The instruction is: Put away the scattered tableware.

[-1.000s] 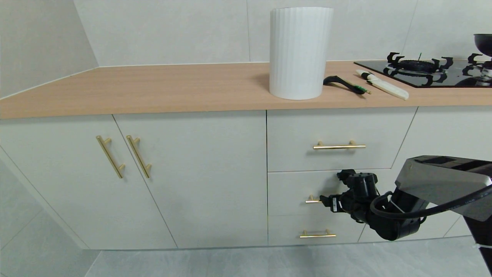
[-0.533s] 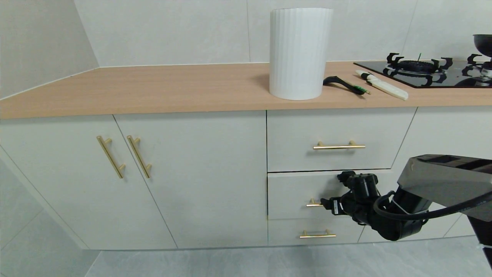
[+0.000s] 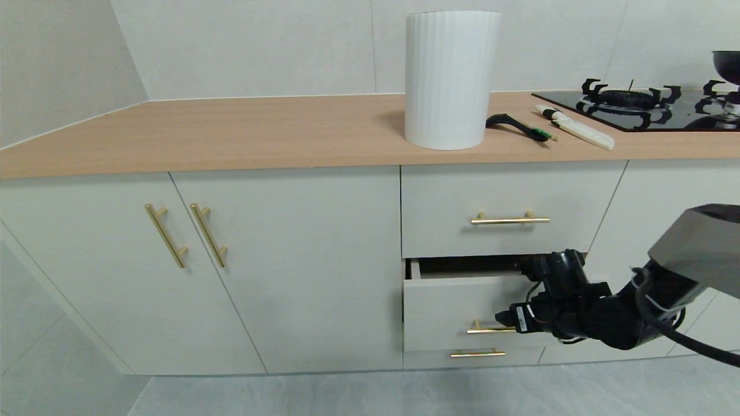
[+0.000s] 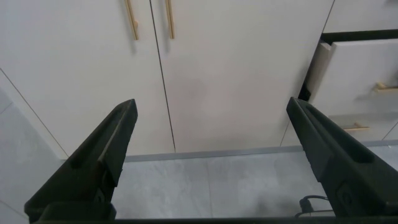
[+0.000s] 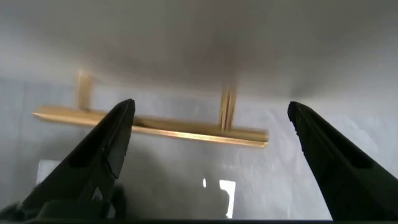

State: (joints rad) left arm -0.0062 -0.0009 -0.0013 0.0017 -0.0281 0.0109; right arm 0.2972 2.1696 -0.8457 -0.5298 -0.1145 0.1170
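A black scoop with a green handle [image 3: 516,126] and a white knife [image 3: 575,134] lie on the wooden countertop [image 3: 260,130], to the right of a tall white ribbed container [image 3: 448,81]. Below them the middle drawer [image 3: 445,309] stands partly pulled out, with a dark gap above its front. My right gripper [image 3: 507,318] is at that drawer's gold handle [image 3: 488,330]. In the right wrist view its fingers stand wide apart, so the gripper [image 5: 208,109] is open, with a gold handle [image 5: 155,126] just ahead. My left gripper [image 4: 211,106] is open and holds nothing, low before the cabinet doors [image 4: 205,74].
A black gas hob [image 3: 636,107] sits at the right end of the countertop. The top drawer [image 3: 503,211] and bottom drawer [image 3: 471,359] are closed. Two doors with gold handles [image 3: 185,234] fill the cabinet's left. Grey tiled floor [image 3: 347,396] lies below.
The middle drawer has slid out from closed to partly open. My right arm drew back with the handle.
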